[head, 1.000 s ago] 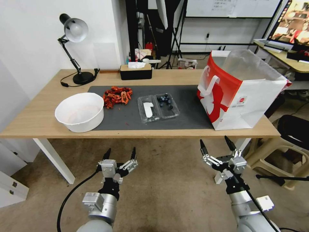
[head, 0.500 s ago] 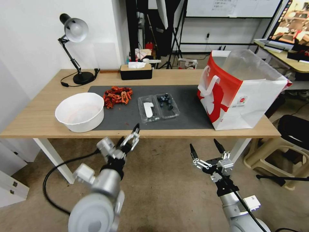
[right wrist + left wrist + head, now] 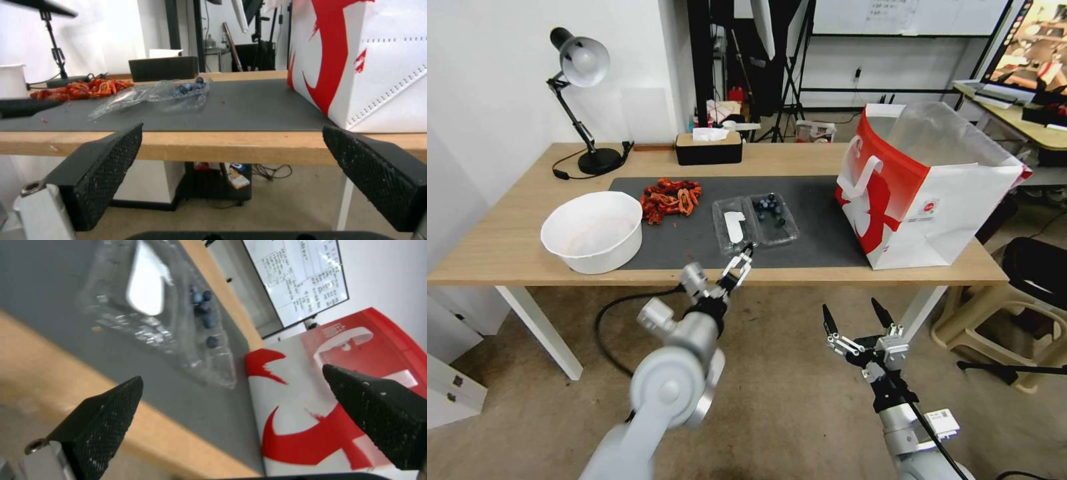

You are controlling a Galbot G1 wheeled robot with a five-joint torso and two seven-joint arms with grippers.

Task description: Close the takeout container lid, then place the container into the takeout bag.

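- The right hand [image 3: 855, 315] hangs low before the wooden tabletop [image 3: 507, 247], black pointed fingers spread.
- The left hand [image 3: 746, 252], fingers apart, is at the tabletop's near edge.
- The clear box [image 3: 754, 223] lies open on the gray mat [image 3: 820, 233], lid [image 3: 734, 227] flat.
- The paper bag [image 3: 927, 193] stands right.

We see a light wooden table [image 3: 507, 253] with white legs on a brownish concrete floor [image 3: 774, 400], against a white wall [image 3: 487, 87].
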